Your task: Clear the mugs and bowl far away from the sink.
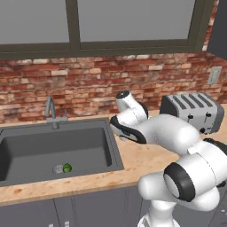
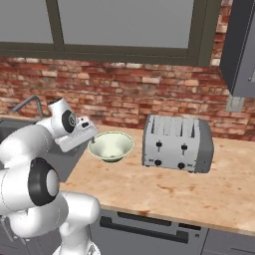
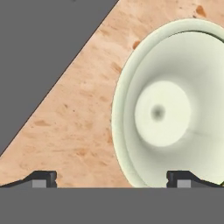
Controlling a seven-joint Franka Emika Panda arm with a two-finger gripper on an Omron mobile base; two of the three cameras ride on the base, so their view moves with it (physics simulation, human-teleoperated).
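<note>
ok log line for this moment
phase: reach | gripper: open, above counter | target: bowl, upright, beside sink | held: nothing

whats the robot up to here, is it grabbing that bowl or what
Not grabbing yet. The white arm has its open gripper hovering over the pale bowl, which sits upright and empty on the wooden counter between the dark sink and the toaster. In the hand view one fingertip sits over the bowl's rim and the other over bare counter, so nothing is held. A small green thing lies by the sink drain.
</note>
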